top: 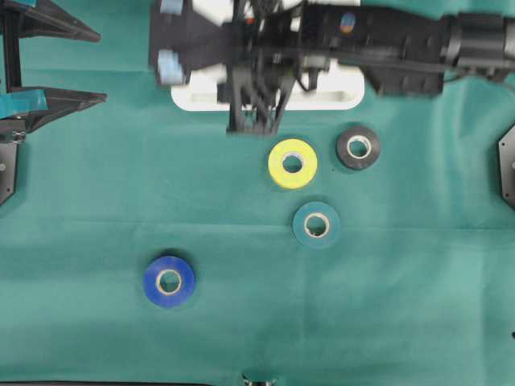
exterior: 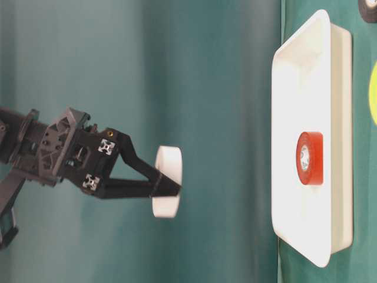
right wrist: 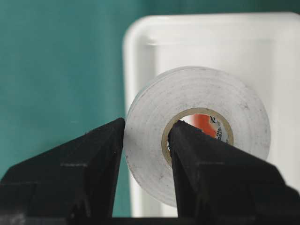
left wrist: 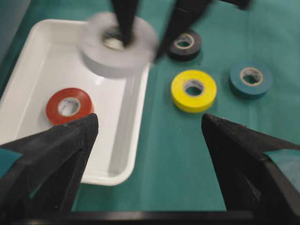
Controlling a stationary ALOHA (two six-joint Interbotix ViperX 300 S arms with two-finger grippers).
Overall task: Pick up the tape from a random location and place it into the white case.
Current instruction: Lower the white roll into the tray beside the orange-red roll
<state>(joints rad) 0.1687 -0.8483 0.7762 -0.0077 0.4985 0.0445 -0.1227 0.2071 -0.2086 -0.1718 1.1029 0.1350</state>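
Two arms are mine, and only the right one is reaching out: in the overhead view it is stretching in level from the 3 o'clock edge across the top, its wrist bending down over the white case (top: 338, 96).

My right pincer (right wrist: 146, 140) is clamping a white tape roll (right wrist: 197, 136) through the wall, one finger inside the core and the other against the outer face. The table-level view is showing the roll (exterior: 166, 181) hanging in the air, well apart from the case (exterior: 300, 71) and not touching it. From my left wrist view the white roll (left wrist: 117, 44) is hovering over the 1 o'clock corner of the case (left wrist: 42, 61), blurred.

One red tape roll (left wrist: 69, 106) is lying flat inside the case.

My left pincer (left wrist: 150, 154) is resting at the 9 o'clock edge of the overhead view, its fingers (left wrist: 51, 150) standing wide apart with nothing between them.

Four more rolls are lying flat on the green tabletop (top: 402, 305): a yellow roll (top: 292, 163) at 6 o'clock of the case, a black roll (top: 358, 147) just at its 3 o'clock, a teal roll (top: 316, 224) at 5 o'clock of the yellow, and a blue roll (top: 169, 281) well apart at 7 o'clock.
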